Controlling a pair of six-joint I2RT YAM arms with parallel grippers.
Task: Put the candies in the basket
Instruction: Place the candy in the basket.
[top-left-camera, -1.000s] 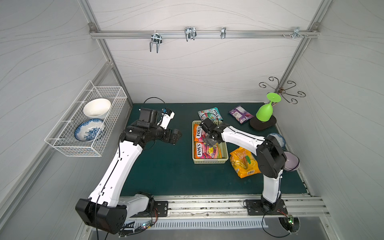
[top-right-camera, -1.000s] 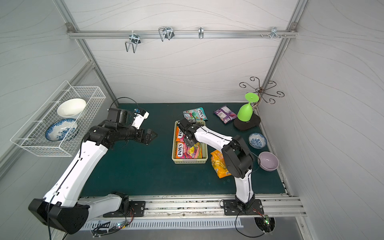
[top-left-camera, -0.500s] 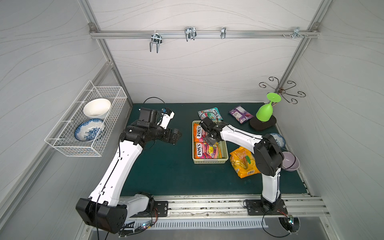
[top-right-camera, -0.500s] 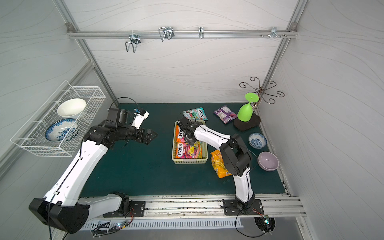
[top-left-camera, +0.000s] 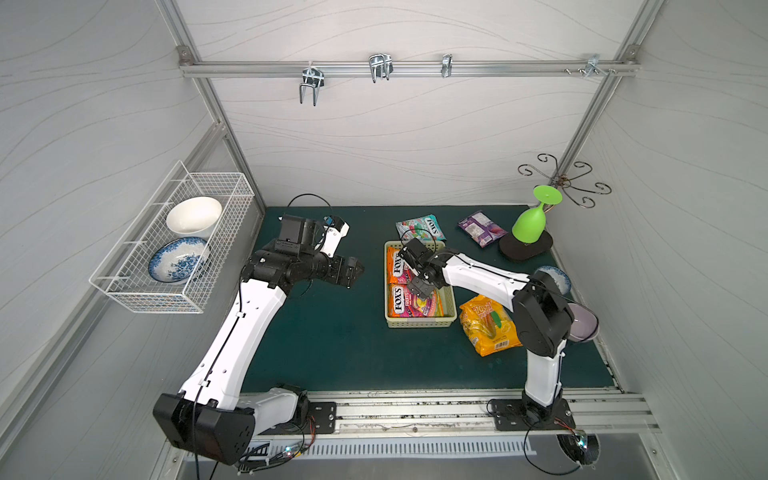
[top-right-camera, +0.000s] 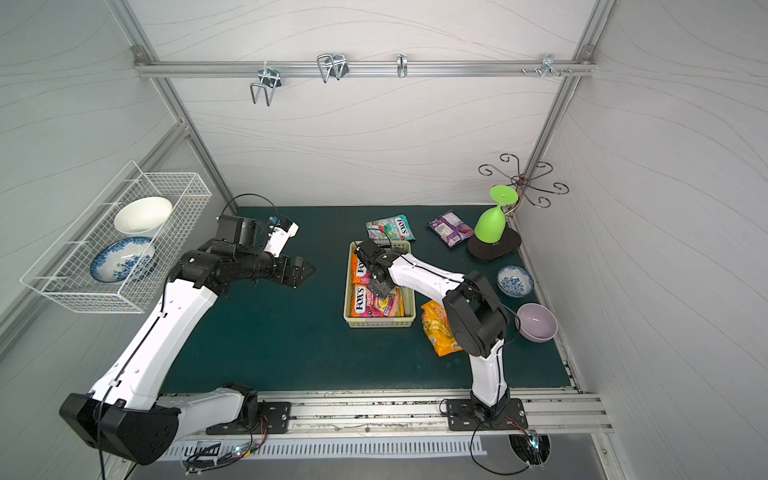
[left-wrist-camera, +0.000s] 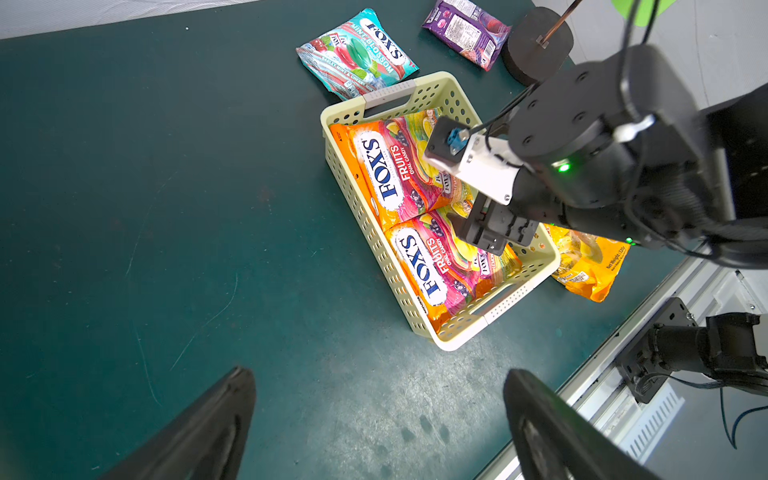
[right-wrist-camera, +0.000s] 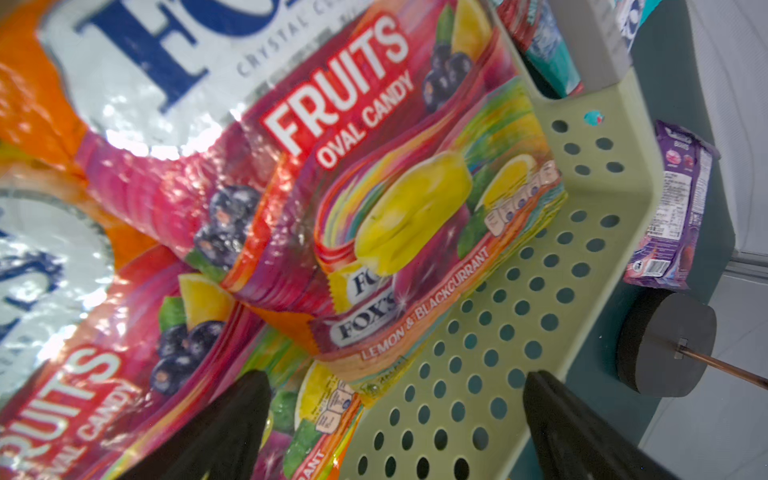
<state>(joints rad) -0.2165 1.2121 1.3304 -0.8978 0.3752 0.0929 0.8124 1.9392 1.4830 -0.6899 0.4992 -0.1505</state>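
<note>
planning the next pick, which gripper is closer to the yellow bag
Right. The right gripper is over the basket, beside the yellow bag; the left gripper is over the mat, on the basket's other side.

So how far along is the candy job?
Done: at least two orange FOX'S Fruits packets lie in the pale green basket. In hand: nothing; right hand open above them, left hand open over bare mat. Left: teal FOX'S packet, purple packet, yellow-orange bag, outside on the mat.

The candies (left-wrist-camera: 390, 174) were glossy, crinkled plastic film; the basket (left-wrist-camera: 376, 245) was smooth, matt perforated plastic; the desk (left-wrist-camera: 166, 208) looked scuffed and matt, possibly rubber.
</note>
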